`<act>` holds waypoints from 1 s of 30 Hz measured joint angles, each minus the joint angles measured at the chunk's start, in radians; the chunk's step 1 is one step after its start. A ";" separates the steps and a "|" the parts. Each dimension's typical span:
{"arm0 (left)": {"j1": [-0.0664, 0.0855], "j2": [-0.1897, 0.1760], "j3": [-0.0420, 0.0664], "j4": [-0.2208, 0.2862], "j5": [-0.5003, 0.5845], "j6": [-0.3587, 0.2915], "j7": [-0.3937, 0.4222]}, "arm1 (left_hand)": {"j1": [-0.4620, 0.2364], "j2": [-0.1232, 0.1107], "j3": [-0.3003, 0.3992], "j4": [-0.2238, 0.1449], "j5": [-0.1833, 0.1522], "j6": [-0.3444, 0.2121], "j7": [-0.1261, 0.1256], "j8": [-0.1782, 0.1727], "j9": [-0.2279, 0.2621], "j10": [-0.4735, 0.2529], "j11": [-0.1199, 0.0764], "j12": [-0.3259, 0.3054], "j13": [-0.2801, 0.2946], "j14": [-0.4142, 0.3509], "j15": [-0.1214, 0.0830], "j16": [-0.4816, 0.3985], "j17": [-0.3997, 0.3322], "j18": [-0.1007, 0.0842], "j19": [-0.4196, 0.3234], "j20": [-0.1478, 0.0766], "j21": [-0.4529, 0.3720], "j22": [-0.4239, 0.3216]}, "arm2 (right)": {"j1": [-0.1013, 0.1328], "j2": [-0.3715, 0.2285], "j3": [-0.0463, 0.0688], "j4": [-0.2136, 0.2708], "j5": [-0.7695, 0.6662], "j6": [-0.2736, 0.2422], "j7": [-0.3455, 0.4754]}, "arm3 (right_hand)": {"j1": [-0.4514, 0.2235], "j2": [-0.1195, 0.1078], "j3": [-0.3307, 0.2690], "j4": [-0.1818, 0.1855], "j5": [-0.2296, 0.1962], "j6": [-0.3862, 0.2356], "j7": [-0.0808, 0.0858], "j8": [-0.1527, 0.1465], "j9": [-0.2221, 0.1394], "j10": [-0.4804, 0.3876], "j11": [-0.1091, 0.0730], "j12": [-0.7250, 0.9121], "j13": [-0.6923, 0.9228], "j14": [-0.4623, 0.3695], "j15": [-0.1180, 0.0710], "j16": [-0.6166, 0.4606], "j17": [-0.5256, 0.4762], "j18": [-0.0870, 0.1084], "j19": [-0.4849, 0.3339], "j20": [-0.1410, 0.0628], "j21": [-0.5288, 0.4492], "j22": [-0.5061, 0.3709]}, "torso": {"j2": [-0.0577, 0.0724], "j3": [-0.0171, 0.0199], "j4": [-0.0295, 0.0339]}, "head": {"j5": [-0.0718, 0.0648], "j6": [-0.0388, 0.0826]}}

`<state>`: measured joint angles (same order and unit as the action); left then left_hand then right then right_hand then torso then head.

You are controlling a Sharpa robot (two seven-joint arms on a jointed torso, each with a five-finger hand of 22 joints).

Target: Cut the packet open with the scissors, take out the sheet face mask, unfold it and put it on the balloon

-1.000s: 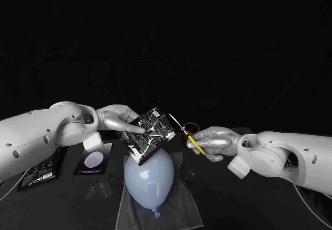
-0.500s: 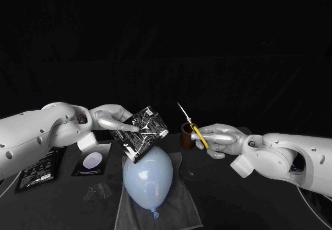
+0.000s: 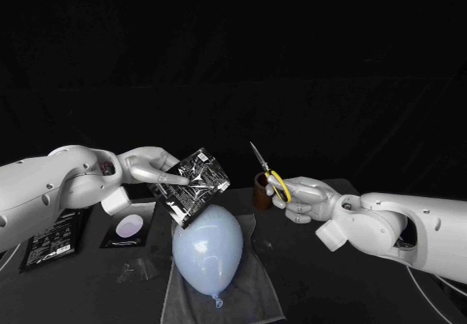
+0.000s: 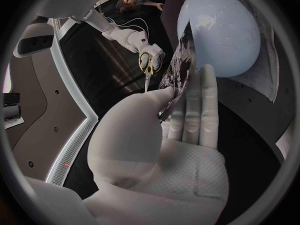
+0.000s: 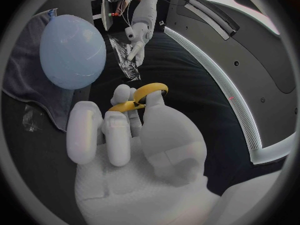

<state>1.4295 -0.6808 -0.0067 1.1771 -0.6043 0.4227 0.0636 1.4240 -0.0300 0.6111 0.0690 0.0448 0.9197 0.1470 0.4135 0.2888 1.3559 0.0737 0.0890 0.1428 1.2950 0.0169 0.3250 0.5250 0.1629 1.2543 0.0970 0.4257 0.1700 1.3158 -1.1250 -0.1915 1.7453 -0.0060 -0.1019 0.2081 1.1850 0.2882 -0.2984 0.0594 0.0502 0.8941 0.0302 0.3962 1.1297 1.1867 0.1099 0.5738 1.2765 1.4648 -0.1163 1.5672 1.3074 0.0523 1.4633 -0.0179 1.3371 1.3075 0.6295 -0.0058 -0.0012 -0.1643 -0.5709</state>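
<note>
Above balloon (image 3: 206, 246), left robot hand (image 3: 156, 169) pinches packet (image 3: 195, 187), right robot hand (image 3: 301, 199) grips scissors (image 3: 268, 173)

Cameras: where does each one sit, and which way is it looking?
Head view: on the robot's head, looking down at the table; its own left hand holds the packet, right hand the scissors.
Left wrist view: behind the left hand, looking along its palm toward packet and balloon.
Right wrist view: behind the right hand, looking past the scissors' yellow handles toward the balloon.
Shared: all three show the balloon; each wrist view shows the other hand.
</note>
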 measured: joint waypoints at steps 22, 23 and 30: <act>0.000 -0.012 -0.001 0.021 0.004 -0.022 -0.001 | -0.001 -0.001 0.000 0.000 -0.001 0.000 0.000 0.002 0.000 0.000 0.000 0.000 0.001 -0.001 0.002 0.000 0.001 0.000 0.000 0.000 -0.001 0.001 | -0.015 0.102 0.001 -0.087 0.112 0.089 0.072 | 0.086 -0.091 0.334 0.202 -0.001 0.042 0.120 -0.326 -0.481 0.066 0.019 -0.385 -0.649 -0.103 0.142 -0.840 -0.651 0.082 -0.204 0.096 -1.040 -0.424 | 0.000 -0.0012 0.0000 | 0.008 0.006; 0.000 -0.013 -0.001 0.022 0.005 -0.023 -0.001 | -0.001 -0.001 0.000 0.000 -0.001 0.000 0.000 0.002 0.000 0.000 0.000 0.000 0.001 -0.001 0.002 0.000 0.001 0.000 0.000 0.000 -0.001 0.001 | -0.016 0.104 0.001 -0.088 0.112 0.089 0.073 | 0.110 -0.114 0.337 0.200 -0.001 0.050 0.117 -0.326 -0.487 0.067 0.019 -0.404 -0.668 -0.115 0.154 -0.881 -0.673 0.082 -0.220 0.101 -1.074 -0.458 | 0.000 -0.0007 -0.0004 | 0.009 0.007; 0.000 -0.013 -0.002 0.023 0.007 -0.029 -0.001 | 0.000 0.000 0.000 0.000 -0.003 -0.001 0.000 0.002 0.000 0.000 0.000 0.000 0.001 -0.001 -0.003 0.000 0.001 0.000 0.000 0.000 0.000 0.001 | -0.020 0.111 0.001 -0.092 0.106 0.088 0.073 | 0.217 -0.182 0.371 0.121 0.000 0.122 0.110 -0.307 -0.502 0.071 0.022 -0.469 -0.761 -0.123 0.148 -1.047 -0.761 0.081 -0.222 0.098 -1.162 -0.588 | 0.000 0.0004 -0.0013 | 0.007 0.008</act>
<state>1.4295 -0.6943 -0.0082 1.2000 -0.5971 0.3935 0.0628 1.4245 -0.0295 0.6109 0.0688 0.0422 0.9191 0.1469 0.4156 0.2888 1.3559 0.0737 0.0891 0.1436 1.2938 0.0141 0.3250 0.5264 0.1631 1.2543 0.0970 0.4261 0.1706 1.2957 -1.0136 -0.1900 1.6529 0.1002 -0.0143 0.2812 1.4023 0.1066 0.0725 0.1804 0.0501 1.0156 0.1397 0.0892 0.6277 1.2572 0.1322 0.1044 0.5159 1.3418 0.0313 0.5207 0.5466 0.1337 1.2410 0.0803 0.1756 0.7193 0.6292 -0.0055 -0.0026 -0.1574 -0.5626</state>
